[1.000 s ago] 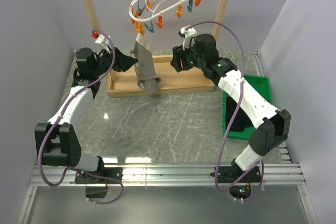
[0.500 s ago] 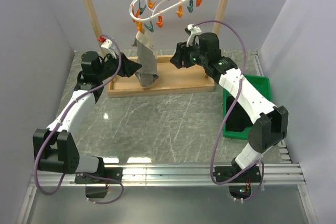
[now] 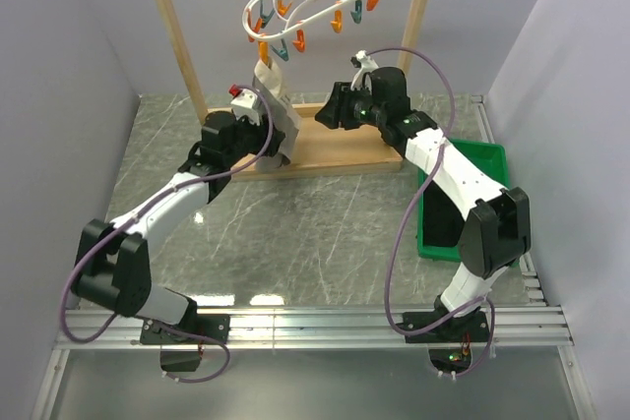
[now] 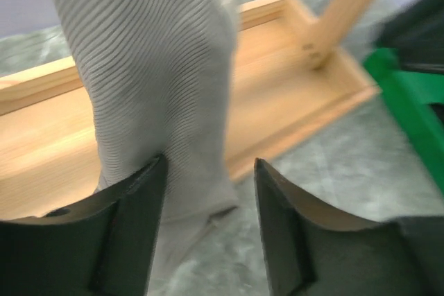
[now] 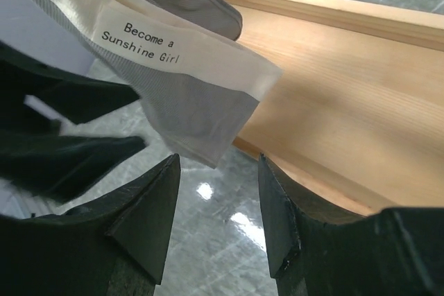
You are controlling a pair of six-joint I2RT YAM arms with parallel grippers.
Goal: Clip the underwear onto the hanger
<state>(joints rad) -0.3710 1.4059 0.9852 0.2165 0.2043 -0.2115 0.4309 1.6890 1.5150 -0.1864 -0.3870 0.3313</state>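
Observation:
The white hanger [image 3: 313, 5], with its orange and teal clips, hangs by its hook from the wooden rack's top bar. The grey-brown underwear [image 3: 272, 95] hangs down from the clips at the hanger's left end. In the left wrist view its ribbed fabric [image 4: 159, 81] drapes against the left finger [image 4: 128, 230]. My left gripper [image 4: 208, 195] is open at the fabric's lower end. My right gripper [image 5: 216, 188] is open and holds nothing. It sits just right of the underwear, below the beige waistband with the printed label [image 5: 177, 50].
The wooden rack's base tray [image 3: 345, 152] lies right behind both grippers, and its posts [image 3: 177, 36] rise on either side. A green bin [image 3: 474, 182] sits at the right by the right arm. The table is grey marble.
My left arm has swung right, from left of the rack post to the underwear's lower end. The right gripper has shifted slightly back. The underwear's lower end still hangs about as low as before.

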